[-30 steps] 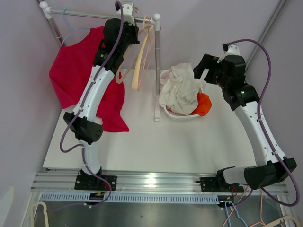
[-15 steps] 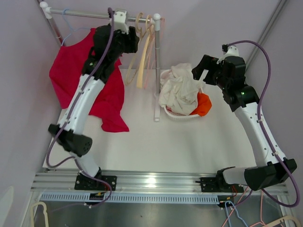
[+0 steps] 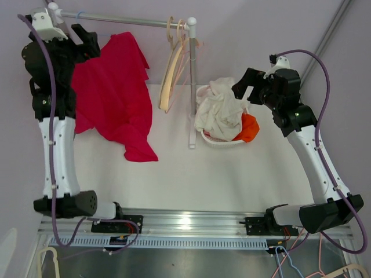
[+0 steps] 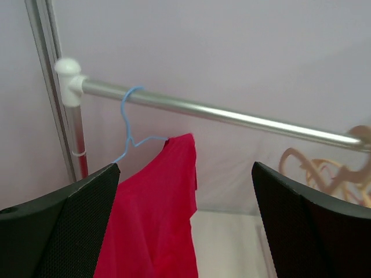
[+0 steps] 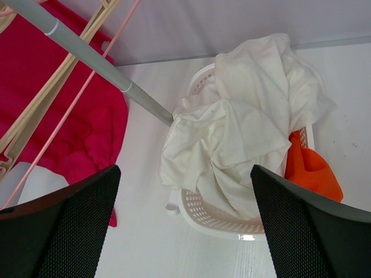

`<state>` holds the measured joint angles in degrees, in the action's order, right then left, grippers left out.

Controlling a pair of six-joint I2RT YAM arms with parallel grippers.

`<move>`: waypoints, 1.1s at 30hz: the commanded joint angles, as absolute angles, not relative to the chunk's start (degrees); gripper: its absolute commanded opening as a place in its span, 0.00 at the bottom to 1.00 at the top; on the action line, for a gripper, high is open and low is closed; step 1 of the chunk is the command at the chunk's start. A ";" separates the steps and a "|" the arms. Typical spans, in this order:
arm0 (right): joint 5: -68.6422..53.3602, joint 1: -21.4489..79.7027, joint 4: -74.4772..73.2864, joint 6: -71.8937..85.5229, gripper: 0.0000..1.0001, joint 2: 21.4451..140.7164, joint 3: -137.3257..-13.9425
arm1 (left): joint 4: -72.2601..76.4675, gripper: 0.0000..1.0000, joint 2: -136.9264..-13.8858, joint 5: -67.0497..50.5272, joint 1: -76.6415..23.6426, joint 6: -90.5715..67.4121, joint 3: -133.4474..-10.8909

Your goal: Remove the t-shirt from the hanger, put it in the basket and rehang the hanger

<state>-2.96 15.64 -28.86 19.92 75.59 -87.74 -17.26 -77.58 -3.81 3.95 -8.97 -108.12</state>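
Red t-shirt (image 4: 155,217) is seen hung lengthwise downward on blue hanger (image 4: 128,123), just ahead, btwn the released jaws of left gripper (image 4: 185,168); right gripper (image 5: 185,169), also released, is positioned farther off, over basket (image 5: 203,218).

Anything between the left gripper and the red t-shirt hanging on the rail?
Nothing visible does. In the left wrist view the open left gripper frames the red t-shirt, which hangs on its blue hanger from the rail, with only open air between them.

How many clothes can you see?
3: a red t-shirt hanging on the rail, a white garment and an orange one in the basket; others may hide beneath.
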 commanded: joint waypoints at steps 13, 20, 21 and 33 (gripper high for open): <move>-6.42 15.64 -26.90 17.23 0.99 74.53 -88.60 | -16.44 0.99 -95.36 -8.27 12.30 -11.08 -115.84; -7.38 15.64 -26.37 16.52 0.99 74.27 -86.31 | -12.30 0.99 -99.57 -8.09 12.30 -11.96 -117.94; -7.30 15.64 -26.19 16.44 0.99 74.27 -86.22 | -12.48 0.99 -101.23 -7.91 12.30 -11.78 -119.43; -8.44 15.47 -22.41 16.08 0.99 76.81 -84.64 | -15.98 0.77 -114.51 -7.91 11.87 -13.18 -132.88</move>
